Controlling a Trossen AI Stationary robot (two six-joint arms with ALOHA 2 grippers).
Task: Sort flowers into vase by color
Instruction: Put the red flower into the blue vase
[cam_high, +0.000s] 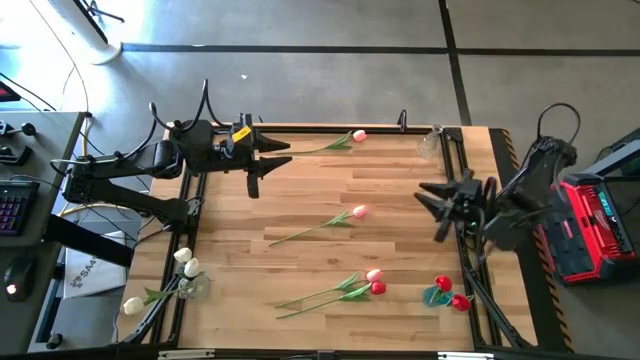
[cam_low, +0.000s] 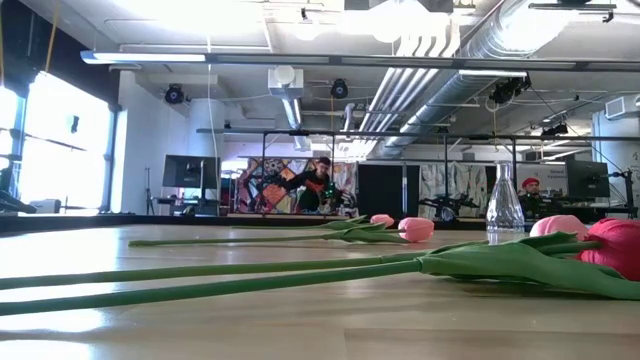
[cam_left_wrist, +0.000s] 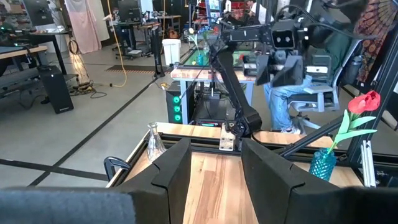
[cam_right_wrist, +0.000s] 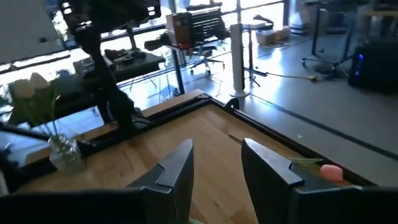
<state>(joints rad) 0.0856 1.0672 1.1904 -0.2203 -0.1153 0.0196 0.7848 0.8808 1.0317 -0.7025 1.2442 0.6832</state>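
Four loose tulips are seen lying flat on the wooden table. A pink tulip (cam_high: 358, 135) is laid at the far edge, its stem running left. A second pink tulip (cam_high: 358, 212) is found near the middle, its stem angled toward the near left. Near the near edge a pink tulip (cam_high: 373, 275) and a red tulip (cam_high: 378, 288) are laid side by side, their stems running left together. Red tulips (cam_high: 444, 285) are held upright in a small teal vase (cam_high: 436, 297) at the near right. Cream-white tulips (cam_high: 185, 262) are gathered in a clear vase (cam_high: 195, 285) at the near left. An empty clear vase (cam_high: 428, 145) is stood at the far right.
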